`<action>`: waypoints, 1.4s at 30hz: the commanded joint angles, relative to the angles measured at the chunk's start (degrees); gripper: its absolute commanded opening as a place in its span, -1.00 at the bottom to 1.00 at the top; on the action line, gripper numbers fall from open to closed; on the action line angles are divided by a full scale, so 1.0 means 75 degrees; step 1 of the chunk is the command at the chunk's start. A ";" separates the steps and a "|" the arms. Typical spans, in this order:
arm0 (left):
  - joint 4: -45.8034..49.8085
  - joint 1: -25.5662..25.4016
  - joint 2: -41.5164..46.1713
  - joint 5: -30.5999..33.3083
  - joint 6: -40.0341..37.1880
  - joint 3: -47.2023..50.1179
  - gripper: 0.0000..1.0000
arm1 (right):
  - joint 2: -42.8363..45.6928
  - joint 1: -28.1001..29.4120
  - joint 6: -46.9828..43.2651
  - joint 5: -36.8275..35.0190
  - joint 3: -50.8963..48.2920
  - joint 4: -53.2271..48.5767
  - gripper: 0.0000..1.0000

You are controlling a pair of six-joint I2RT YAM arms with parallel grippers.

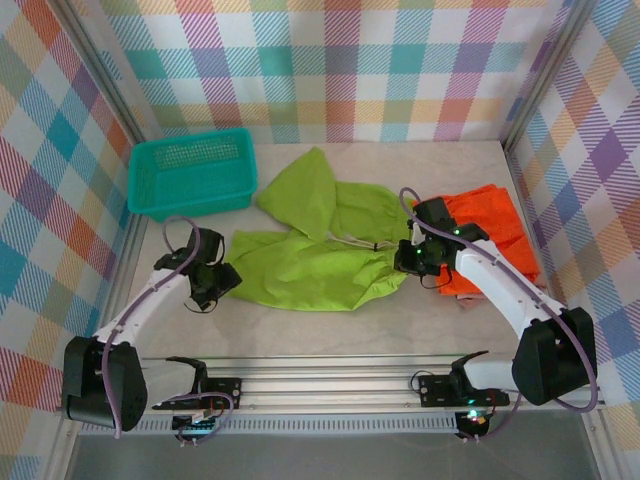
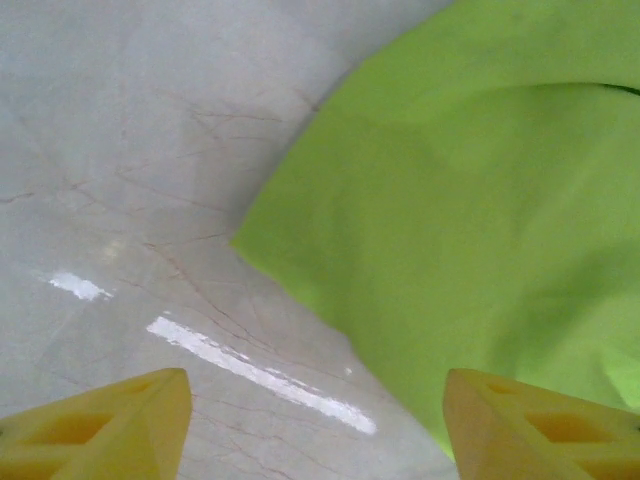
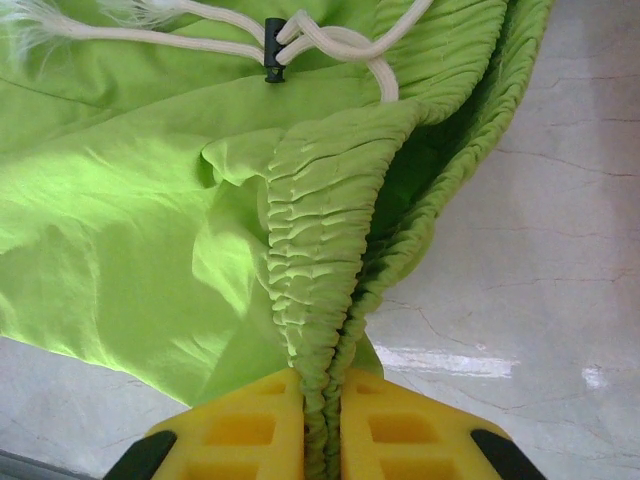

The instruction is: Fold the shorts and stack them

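The lime green shorts (image 1: 310, 245) lie spread out and rumpled in the middle of the table, one leg folded up toward the back. Their left hem (image 2: 470, 200) lies just ahead of my left gripper (image 2: 315, 440), which stands open over bare table with nothing between its yellow fingers (image 2: 110, 430). In the top view that left gripper (image 1: 225, 280) sits at the cloth's left edge. My right gripper (image 3: 322, 425) is shut on the gathered elastic waistband (image 3: 320, 250) at the shorts' right end (image 1: 408, 258). The orange shorts (image 1: 495, 230) lie folded beyond and partly under the right arm.
A teal mesh basket (image 1: 190, 172) stands at the back left corner. A white drawstring with a black toggle (image 3: 275, 50) lies on the green cloth. Checked walls close in three sides, and a metal rail (image 1: 330, 380) runs along the near edge.
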State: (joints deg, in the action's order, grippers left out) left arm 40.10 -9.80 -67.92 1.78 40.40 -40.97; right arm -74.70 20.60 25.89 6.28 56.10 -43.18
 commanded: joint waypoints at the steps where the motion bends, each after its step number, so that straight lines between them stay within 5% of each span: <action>1: -0.0480 0.0111 -0.0243 0.0332 0.0421 0.0168 0.25 | -0.0005 -0.0039 0.0099 0.0227 -0.0060 0.0144 -0.70; 15: -0.1771 0.0135 -0.1816 -0.0209 0.0647 0.0372 -0.09 | 0.0127 -0.0040 0.0060 0.0158 -0.0082 0.0062 -0.70; 23: -0.1228 0.0135 -0.1645 0.0012 0.0522 -0.0111 -1.00 | 0.0225 -0.0034 0.0065 0.0161 -0.0010 0.0019 -0.71; 32: 0.0943 0.0185 0.0344 0.1045 -0.0366 -0.2524 -1.00 | 0.0621 -0.0040 -0.0163 -0.0267 0.1075 -0.0531 -0.73; 42: 0.2605 0.0271 0.0816 0.1662 -0.1320 -0.5345 -1.00 | 0.0993 -0.0059 -0.0322 -0.0419 0.2332 -0.1152 -0.74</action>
State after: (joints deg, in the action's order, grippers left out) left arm 53.28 -8.60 -62.39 11.20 34.02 -77.71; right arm -69.21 20.60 24.69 4.27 70.76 -49.08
